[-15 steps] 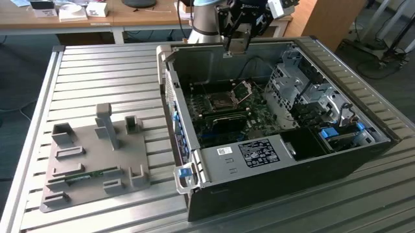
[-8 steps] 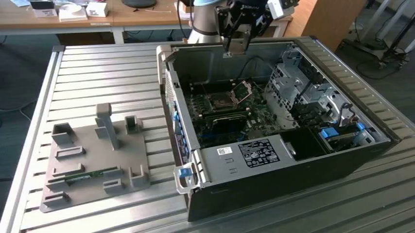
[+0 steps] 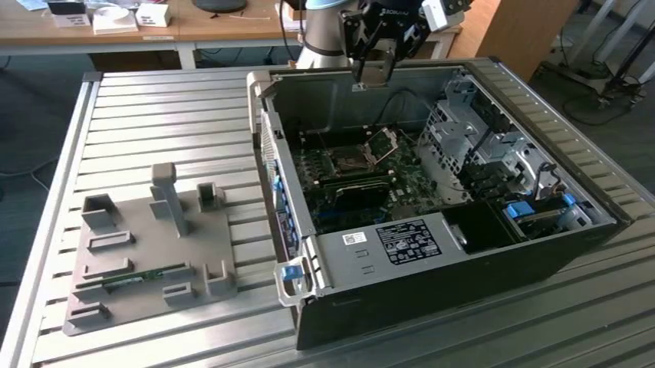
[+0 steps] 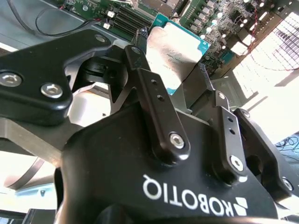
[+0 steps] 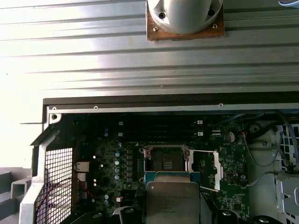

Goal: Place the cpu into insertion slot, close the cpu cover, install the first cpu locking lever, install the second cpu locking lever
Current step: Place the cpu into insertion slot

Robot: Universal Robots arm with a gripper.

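Second wrist view: fingers (image 4: 156, 102) clenched on the cpu (image 4: 175, 49), gripping two opposite edges, hanging over the open case (image 3: 430, 307) by its wall nearest the arm's base (image 5: 184, 14). I'd judge it should descend level and square to the slot (image 5: 166, 161) (cover (image 5: 205, 170) stands open), corners matched, never forced. Cpu: flat, square, grey metal top, teal rim, faint print.

An open black computer case (image 3: 440, 287) sits on a slatted metal table (image 3: 164, 115) beside a grey fixture plate (image 3: 143, 257)
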